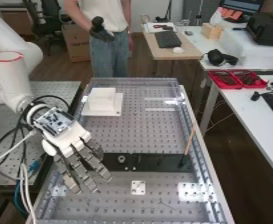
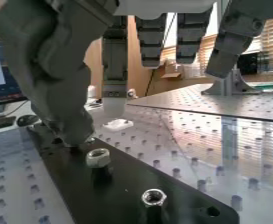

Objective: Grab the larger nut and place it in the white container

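Note:
In the high view my hand (image 1: 79, 159) hangs over the left part of the black bar (image 1: 161, 163), its fingers straight and spread. The white container (image 1: 103, 98) stands farther up the bench. In the wrist view the hand (image 2: 59, 82) is open, with the thumb tip low over the bar. The larger nut (image 2: 98, 158) stands upright on the bar close beside that tip, untouched. Nearer the bar's end stands the smaller nut (image 2: 153, 197). A nut (image 1: 121, 159) sits on the bar just right of the fingers in the high view.
A thin wooden stick (image 1: 190, 142) leans up at the bar's right end. A small white plate (image 1: 138, 187) lies on the perforated bench on the near side of the bar. Raised rails (image 1: 204, 150) edge the bench. Cables (image 1: 25, 187) hang at the left.

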